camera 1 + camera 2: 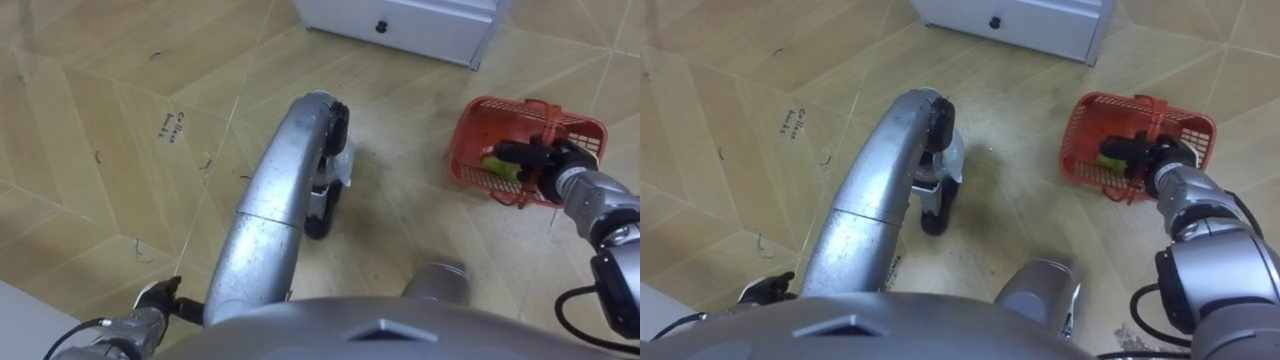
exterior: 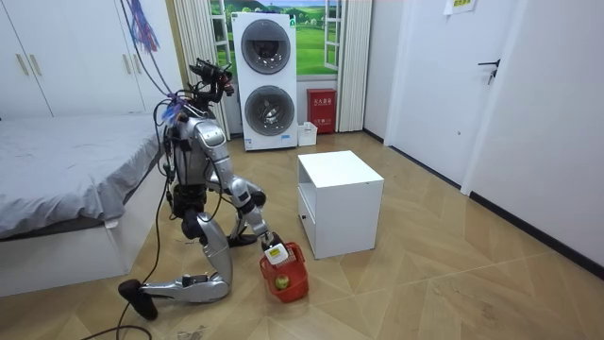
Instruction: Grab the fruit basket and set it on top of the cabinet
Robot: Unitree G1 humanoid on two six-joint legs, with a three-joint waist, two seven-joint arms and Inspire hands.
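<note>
The red plastic fruit basket [image 1: 475, 140] stands on the wooden floor to my right, just in front of a white cabinet. A yellow-green fruit [image 1: 497, 165] lies inside it. My right hand [image 1: 535, 158] reaches over the basket, its dark fingers curled round the red handle [image 1: 545, 118] that arches across the top. In the room view I kneel on the floor, with that hand on top of the basket [image 2: 286, 274]. My left hand [image 1: 160, 298] hangs low at my left side with relaxed fingers and holds nothing.
The white cabinet [image 1: 400, 25] with a dark knob stands just beyond the basket. In the room view a bed [image 2: 66, 179] lies behind me and stacked washing machines [image 2: 264, 80] stand at the back wall. Open floor stretches to the room view's right.
</note>
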